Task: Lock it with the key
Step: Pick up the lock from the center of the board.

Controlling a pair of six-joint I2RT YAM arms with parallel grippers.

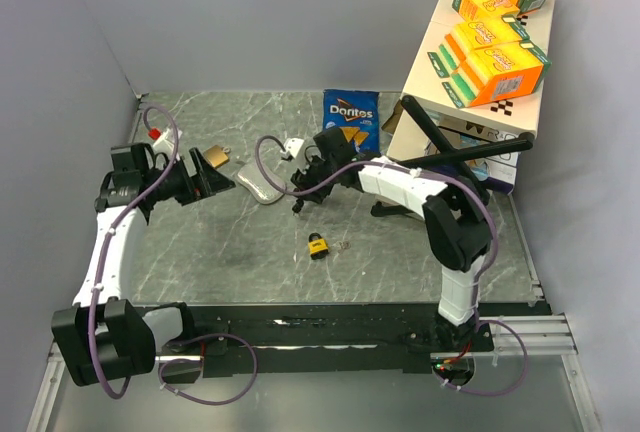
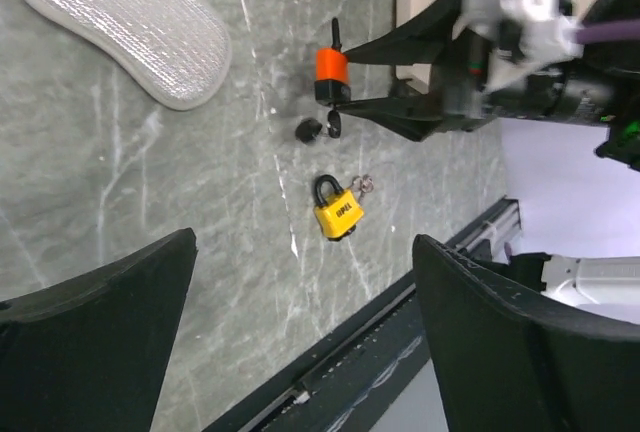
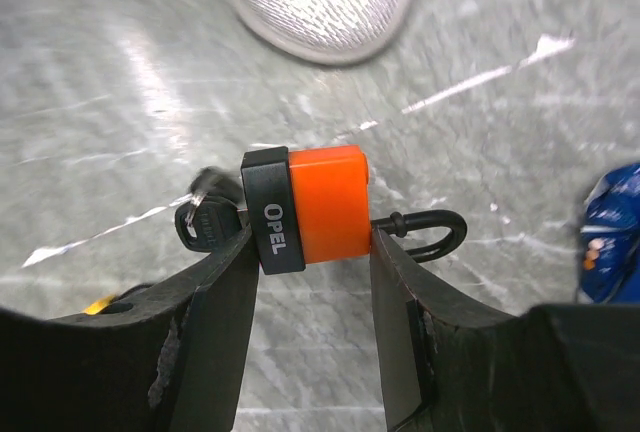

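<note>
My right gripper (image 3: pixel 310 252) is shut on an orange padlock (image 3: pixel 325 202) with a black OPEL band, held just above the table. Its black shackle (image 3: pixel 435 232) sticks out to the right, past the right finger. A black-headed key (image 3: pixel 205 224) sits in the lock's left end, with a second key hanging from it. The left wrist view shows the same padlock (image 2: pixel 332 67) and keys (image 2: pixel 330 125) from afar. My left gripper (image 1: pixel 205 180) hangs open and empty at the table's left. A yellow padlock (image 1: pixel 318 246) lies on the table between the arms.
A grey oval pad (image 1: pixel 258 189) lies between the two grippers. A Doritos bag (image 1: pixel 350 117) lies at the back. Orange boxes (image 1: pixel 497 27) are stacked on a white stand at the back right. A brown object (image 1: pixel 217 156) lies behind the left gripper.
</note>
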